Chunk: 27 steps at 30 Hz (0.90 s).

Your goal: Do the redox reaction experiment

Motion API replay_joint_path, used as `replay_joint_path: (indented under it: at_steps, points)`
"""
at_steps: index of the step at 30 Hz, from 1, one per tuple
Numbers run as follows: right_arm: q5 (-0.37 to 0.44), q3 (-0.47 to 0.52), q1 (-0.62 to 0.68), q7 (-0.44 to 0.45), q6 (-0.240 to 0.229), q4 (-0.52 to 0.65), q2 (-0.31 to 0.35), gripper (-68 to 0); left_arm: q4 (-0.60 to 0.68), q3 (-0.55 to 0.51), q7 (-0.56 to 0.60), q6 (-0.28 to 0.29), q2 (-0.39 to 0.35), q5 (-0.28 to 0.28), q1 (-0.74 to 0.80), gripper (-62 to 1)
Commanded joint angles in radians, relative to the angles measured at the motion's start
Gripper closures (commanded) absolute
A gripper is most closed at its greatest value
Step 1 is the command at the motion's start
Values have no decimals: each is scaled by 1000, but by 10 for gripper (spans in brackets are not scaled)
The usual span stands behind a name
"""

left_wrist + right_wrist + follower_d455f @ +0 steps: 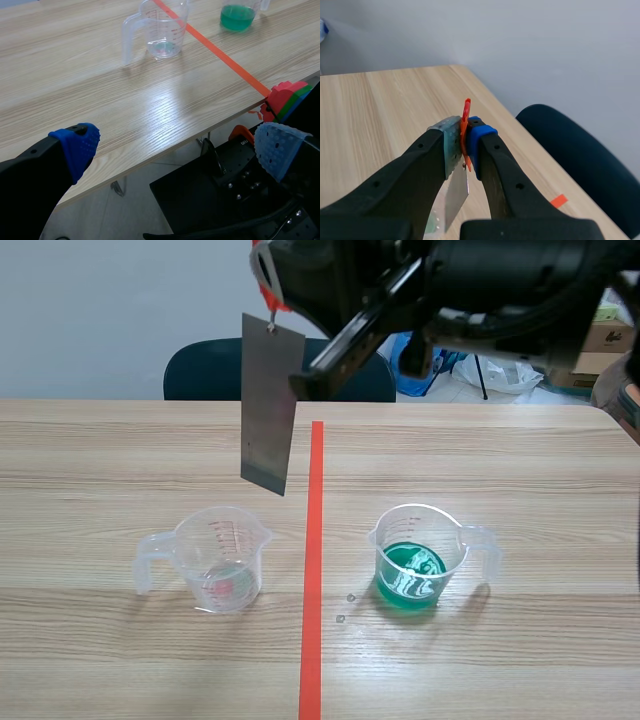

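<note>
A grey metal sheet (268, 410) hangs upright in the air from an orange-red tag (263, 275), above and behind the clear measuring cup (220, 560). My right gripper (465, 137), on the arm raised across the scene's top, is shut on that tag (465, 125); the sheet (455, 195) dangles below its fingers. The clear cup (162, 30) holds a little liquid. A second cup (415, 555) right of the tape line holds green liquid (236, 17). My left gripper (177, 145) is open and holds nothing, out past the table's near edge, far from both cups.
An orange tape line (314, 570) runs between the cups. Small drops (345, 608) lie left of the green cup. A dark chair (215, 370) stands behind the table, with boxes and bags (600, 340) at the back right. Black robot hardware (225, 190) sits below the table's edge.
</note>
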State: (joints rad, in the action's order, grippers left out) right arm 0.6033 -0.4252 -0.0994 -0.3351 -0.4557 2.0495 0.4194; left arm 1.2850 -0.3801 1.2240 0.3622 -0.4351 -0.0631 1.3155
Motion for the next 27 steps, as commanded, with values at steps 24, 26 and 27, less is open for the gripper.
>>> replay_joint_path:
  at_steps: [24,26,27]
  points:
    - [-42,-269,-169,15,23,-190,-148,-7,11,-2,14,-1,2,3,1,-623]
    - [-42,-278,-169,14,23,-190,-148,-7,11,-2,14,-1,2,3,1,-623]
    - [-42,-283,-169,11,25,-190,-148,-7,11,-2,14,-1,2,3,1,-623]
